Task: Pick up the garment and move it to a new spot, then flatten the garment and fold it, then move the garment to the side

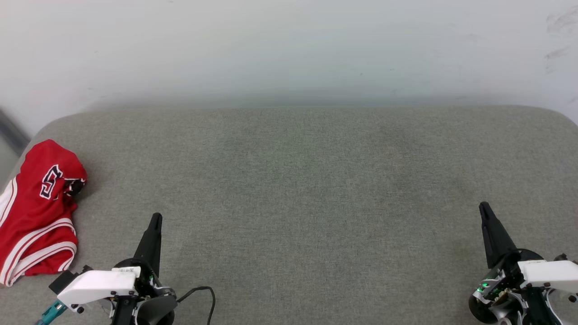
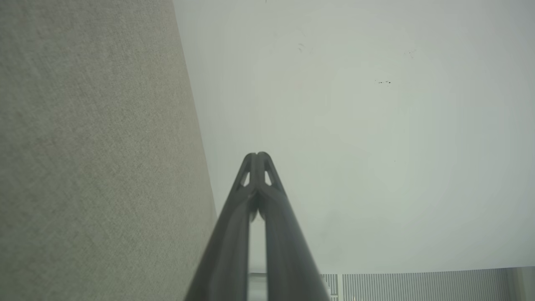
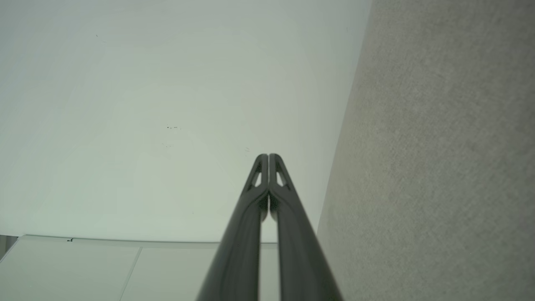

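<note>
The garment [image 1: 38, 212], red with white striped trim and a black white-outlined number, lies bunched in a compact heap at the far left edge of the grey padded surface [image 1: 316, 189] in the head view. My left gripper [image 1: 156, 218] rests at the lower left, to the right of the heap and apart from it, fingers shut with nothing in them. In the left wrist view the left gripper [image 2: 258, 155] shows both tips pressed together. My right gripper [image 1: 484, 206] sits at the lower right, far from the garment, also shut and empty, its tips touching in the right wrist view [image 3: 268, 156].
A pale wall [image 1: 289, 49] rises directly behind the grey surface. The surface has rounded back corners, and its left edge drops off just beside the garment. A black cable [image 1: 205, 293] loops near my left wrist.
</note>
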Tool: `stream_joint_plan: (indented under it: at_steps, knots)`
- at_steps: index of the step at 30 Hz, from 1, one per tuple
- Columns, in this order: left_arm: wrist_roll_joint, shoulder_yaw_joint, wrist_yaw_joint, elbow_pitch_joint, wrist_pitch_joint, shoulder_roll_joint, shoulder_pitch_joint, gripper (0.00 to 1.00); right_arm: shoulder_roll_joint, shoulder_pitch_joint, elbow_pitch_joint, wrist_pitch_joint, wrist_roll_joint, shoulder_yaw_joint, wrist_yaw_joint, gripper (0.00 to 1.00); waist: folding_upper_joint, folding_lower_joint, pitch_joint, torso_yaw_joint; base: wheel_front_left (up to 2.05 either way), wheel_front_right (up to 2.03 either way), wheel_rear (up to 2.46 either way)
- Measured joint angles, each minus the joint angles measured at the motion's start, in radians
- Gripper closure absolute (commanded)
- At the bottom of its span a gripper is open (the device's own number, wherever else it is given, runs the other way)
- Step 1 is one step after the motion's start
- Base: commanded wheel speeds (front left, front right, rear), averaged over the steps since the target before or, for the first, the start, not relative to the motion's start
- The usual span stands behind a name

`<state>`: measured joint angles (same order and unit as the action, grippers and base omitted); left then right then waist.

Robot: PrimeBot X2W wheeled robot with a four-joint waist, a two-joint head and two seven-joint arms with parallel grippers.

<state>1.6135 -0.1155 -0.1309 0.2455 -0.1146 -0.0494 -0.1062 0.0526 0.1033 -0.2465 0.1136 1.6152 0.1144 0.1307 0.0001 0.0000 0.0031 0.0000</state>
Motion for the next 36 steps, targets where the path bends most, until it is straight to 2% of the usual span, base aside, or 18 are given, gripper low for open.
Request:
stream_joint_plan:
  at_steps: [3, 4, 9, 24, 31, 36]
  knots:
    - [0.000, 0.000, 0.000, 0.000, 0.000, 0.000, 0.000, 1.00, 0.000, 0.000, 0.000, 0.000, 0.000, 0.000, 0.000, 1.00, 0.0000, 0.0000, 0.000, 0.000, 0.00, 0.00, 0.00]
    - [0.000, 0.000, 0.000, 0.000, 0.000, 0.000, 0.000, 0.00, 0.000, 0.000, 0.000, 0.000, 0.000, 0.000, 0.000, 0.00, 0.0000, 0.0000, 0.000, 0.000, 0.00, 0.00, 0.00]
    - [0.001, 0.013, 0.002, 0.021, 0.008, 0.002, 0.025, 0.00, -0.001, -0.030, -0.019, -0.009, 0.001, -0.007, 0.000, 0.00, 0.0000, 0.0000, 0.000, 0.000, 0.00, 0.00, 0.00]
    - [-0.043, 0.081, 0.002, -0.062, 0.083, 0.002, 0.025, 0.00, -0.002, -0.037, 0.052, -0.080, -0.013, -0.055, 0.000, 0.00, 0.0000, 0.0000, -0.001, -0.001, 0.00, 0.00, 0.00]
    - [-0.131, 0.108, 0.002, -0.098, 0.111, 0.002, 0.025, 0.00, -0.002, -0.045, 0.088, -0.111, -0.097, -0.065, 0.000, 0.00, 0.0000, 0.0000, -0.001, -0.001, 0.00, 0.00, 0.00]
    - [-0.236, 0.123, 0.002, -0.113, 0.131, 0.002, 0.025, 0.00, -0.001, -0.048, 0.116, -0.131, -0.226, -0.067, 0.000, 0.00, 0.0000, 0.0000, -0.001, 0.000, 0.00, 0.00, 0.00]
